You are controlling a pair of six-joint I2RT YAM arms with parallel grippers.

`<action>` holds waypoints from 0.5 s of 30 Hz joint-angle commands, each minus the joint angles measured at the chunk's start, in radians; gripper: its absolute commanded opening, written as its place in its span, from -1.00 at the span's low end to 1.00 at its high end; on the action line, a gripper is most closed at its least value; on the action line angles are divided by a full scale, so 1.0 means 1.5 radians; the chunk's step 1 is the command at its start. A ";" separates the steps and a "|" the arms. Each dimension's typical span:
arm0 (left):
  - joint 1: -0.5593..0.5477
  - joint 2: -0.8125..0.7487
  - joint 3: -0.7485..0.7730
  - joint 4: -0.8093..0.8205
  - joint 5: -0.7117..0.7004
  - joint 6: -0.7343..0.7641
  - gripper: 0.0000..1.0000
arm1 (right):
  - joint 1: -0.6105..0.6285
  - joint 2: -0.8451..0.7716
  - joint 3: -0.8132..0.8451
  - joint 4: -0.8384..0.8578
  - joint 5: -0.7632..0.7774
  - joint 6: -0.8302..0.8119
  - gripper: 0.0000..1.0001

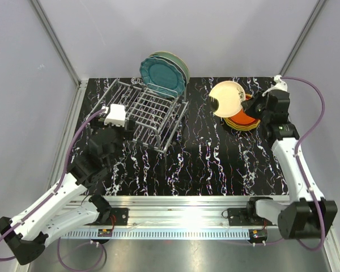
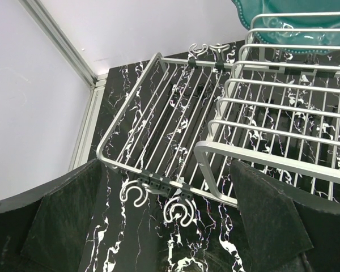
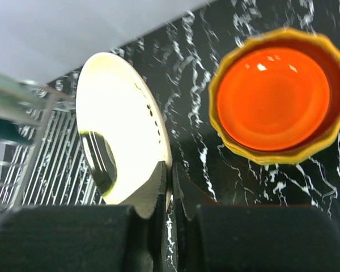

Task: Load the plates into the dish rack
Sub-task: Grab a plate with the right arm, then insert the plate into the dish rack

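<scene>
The silver wire dish rack (image 1: 153,116) stands at the back left. A dark teal plate (image 1: 160,77) stands upright in it, with a mint green plate (image 1: 180,61) just behind. My right gripper (image 1: 248,105) is shut on the rim of a cream-centred plate (image 1: 226,97) and holds it on edge above the table; in the right wrist view the fingertips (image 3: 158,181) pinch that plate (image 3: 119,124). A red-orange plate (image 3: 272,93) tops a yellow-rimmed stack (image 1: 243,120) below. My left gripper (image 2: 164,226) is open and empty at the rack's near left corner (image 2: 158,170).
Two wire hooks (image 2: 178,209) hang off the rack's near bar. A metal post and grey wall (image 2: 56,51) close the left side. The table's back edge runs just behind the rack. Black marbled tabletop (image 1: 204,164) lies between rack and plate stack.
</scene>
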 commanded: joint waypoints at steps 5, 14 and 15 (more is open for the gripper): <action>0.003 -0.009 -0.002 0.033 -0.016 -0.003 0.98 | 0.078 -0.119 -0.027 0.112 0.023 -0.098 -1.00; 0.003 -0.013 -0.004 0.036 -0.027 0.005 0.98 | 0.180 -0.180 -0.057 0.218 0.020 -0.208 -1.00; 0.003 -0.013 -0.004 0.037 -0.027 0.006 0.98 | 0.190 -0.178 -0.055 0.230 0.029 -0.216 -1.00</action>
